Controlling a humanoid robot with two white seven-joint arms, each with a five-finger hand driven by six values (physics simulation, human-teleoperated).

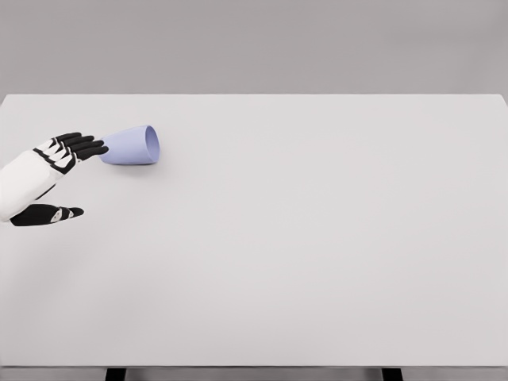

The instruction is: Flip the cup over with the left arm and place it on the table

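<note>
Cup-flipping ground is the wide white rectangular table (317, 254). Over its left edge the white-sleeved left arm reaches in, palm side turned inward, its black-and-white five-finger left hand (59, 163) released: fingers stretched straight toward the right, thumb hanging apart below. Just beside those fingertips (97, 148) lies the small lavender tapered cup (131, 146), on its side, mouth facing right, at the table's far left.

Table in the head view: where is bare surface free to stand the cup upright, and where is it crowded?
Almost all of the white table is bare: everything right of the lavender cup, lying on its side, and the whole near half. The only crowded patch is the far left, where the left hand, fingers spread, reaches the cup's base.
</note>
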